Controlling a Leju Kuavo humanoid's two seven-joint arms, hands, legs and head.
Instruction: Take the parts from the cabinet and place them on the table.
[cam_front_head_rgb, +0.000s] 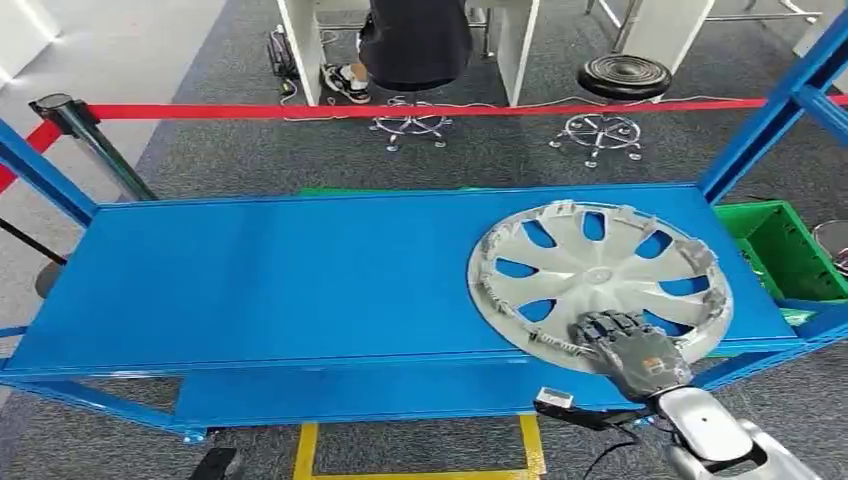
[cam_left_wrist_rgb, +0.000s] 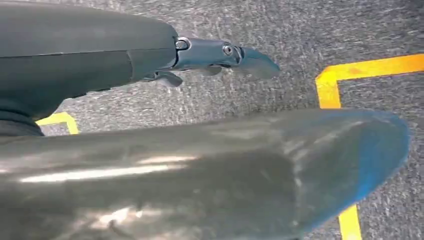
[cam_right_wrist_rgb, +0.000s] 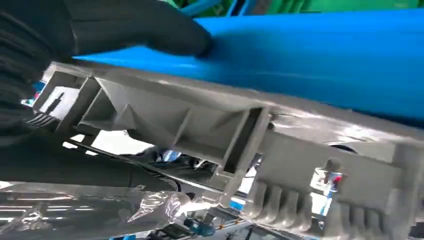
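- Hubcap, a silver wheel cover with spoke-shaped openings, lies flat at the right of the head view on the blue shelf, its near rim reaching the shelf's front edge.
- Right hand comes up from the lower right of the head view; its dark fingers lie over the near rim of the hubcap and grasp it there.
- Green crate sits at the right edge of this view, just beyond the shelf's end and behind a blue upright post.
- Red barrier tape runs across the upper part of the frame; behind it stand two round stools and a seated person at a white desk.
- Yellow floor marking shows at the bottom centre, below the shelf.

- Left hand juts in from the upper left of the left wrist view, over grey carpet. Its fingers stretch out straight, released, with nothing in them.
- Yellow lines cross the carpet at the right of this view.

- Hubcap's rim fills the middle of the right wrist view, showing its grey ribbed underside and clips.
- Right hand's dark fingers reach in from the upper left of this frame and close over the rim against the blue shelf surface.
- Green crate parts show along the top edge.
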